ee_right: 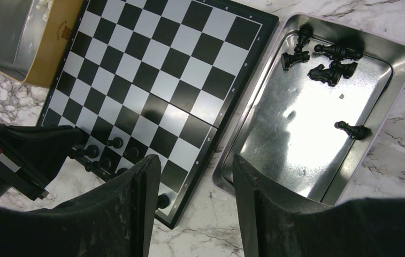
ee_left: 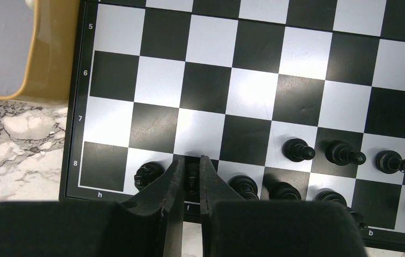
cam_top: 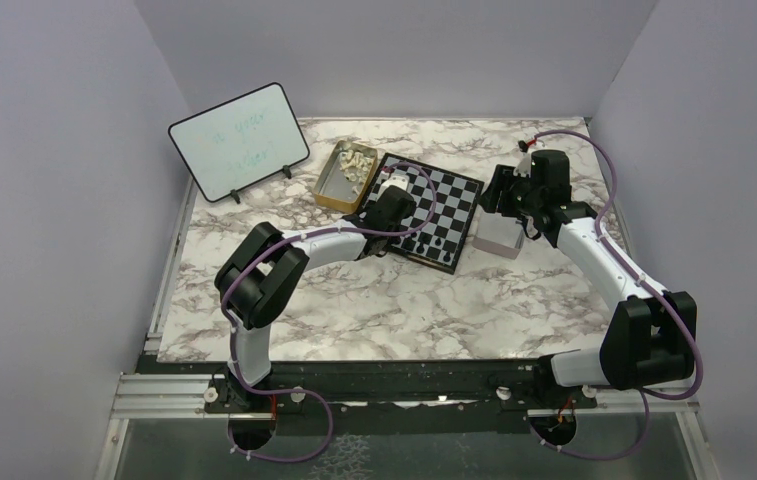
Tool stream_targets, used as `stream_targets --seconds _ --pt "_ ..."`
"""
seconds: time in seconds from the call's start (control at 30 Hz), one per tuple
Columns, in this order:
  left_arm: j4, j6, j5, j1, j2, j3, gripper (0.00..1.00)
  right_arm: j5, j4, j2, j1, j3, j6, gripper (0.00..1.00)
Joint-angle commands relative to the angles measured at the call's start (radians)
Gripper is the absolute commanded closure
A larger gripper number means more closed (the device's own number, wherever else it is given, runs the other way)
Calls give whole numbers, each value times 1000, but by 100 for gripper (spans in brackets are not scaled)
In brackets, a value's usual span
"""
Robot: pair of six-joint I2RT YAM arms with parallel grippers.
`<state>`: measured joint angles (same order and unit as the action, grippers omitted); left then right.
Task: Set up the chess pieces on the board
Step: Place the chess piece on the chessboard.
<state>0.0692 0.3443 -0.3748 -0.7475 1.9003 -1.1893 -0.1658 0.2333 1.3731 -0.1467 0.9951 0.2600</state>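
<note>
Pale grey-lilac walls closed in three sides of a marbled white-and-grey desk [cam_top: 384, 310].

- A rectangular gold tin [cam_top: 329, 195] sat against the far left corner of the board [cam_top: 449, 195], with cream-white chessmen [cam_top: 357, 160] heaped in it.
- A shiny silver tin [ee_right: 296, 139] with rounded corners lay just beside the board's right edge. It held loose black chessmen [ee_right: 326, 61]: a cluster tipped over in one corner, and one apart.
- The flat checkered board sat mid-desk, slightly turned. Upright black chessmen [ee_left: 344, 153] stood on its two rows nearest the arm bases.
- My left end effector [ee_left: 191, 167] was clenched on a black piece [ee_left: 191, 176] at the f-file square of the edge row, with neighbours on either side.
- My right end effector [ee_right: 196, 166] hung released and empty above the board's right edge and the silver tin.
- A wide band of bare desk lay between the board and the arm bases.
- A black-framed dry-erase board [cam_top: 239, 140] stood propped at the far left.
</note>
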Motion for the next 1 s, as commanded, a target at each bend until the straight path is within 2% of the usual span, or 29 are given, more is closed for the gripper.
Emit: stream_targets --seconds 0.0,0.77,0.97 --pt "25 13 18 0 -12 -6 89 -13 6 -19 6 1 -13 43" --pt "60 10 17 0 -3 -11 89 -15 2 -10 5 1 -13 43" --pt "71 11 16 0 3 -25 78 -14 2 -10 5 1 -13 43"
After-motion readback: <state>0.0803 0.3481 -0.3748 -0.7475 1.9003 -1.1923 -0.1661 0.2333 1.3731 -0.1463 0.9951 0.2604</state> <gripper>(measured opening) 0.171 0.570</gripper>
